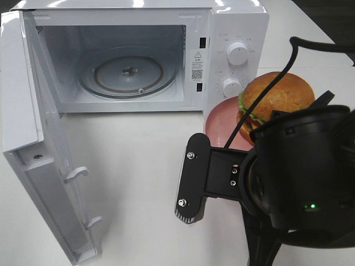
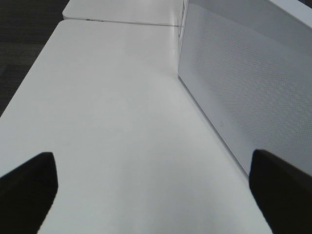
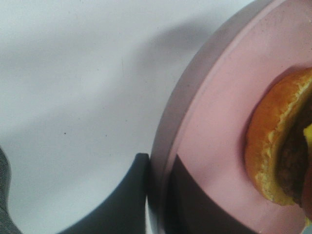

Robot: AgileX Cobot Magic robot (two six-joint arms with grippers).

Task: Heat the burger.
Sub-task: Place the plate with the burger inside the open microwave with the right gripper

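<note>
Exterior high view: the burger (image 1: 277, 97) is seen on the pink plate (image 1: 219, 124) at right of centre, just beside the microwave (image 1: 233, 27), whose door (image 1: 33, 111) is swung wide. The right jaws are pinched shut on the plate's rim, so the carrying step is judged in hand. The left jaws are spread wide, nothing held. Next, a level lift onto the turntable (image 1: 127, 75) is called for. Counted: one burger, one plate, one microwave, two knobs (image 1: 238, 54).
</note>
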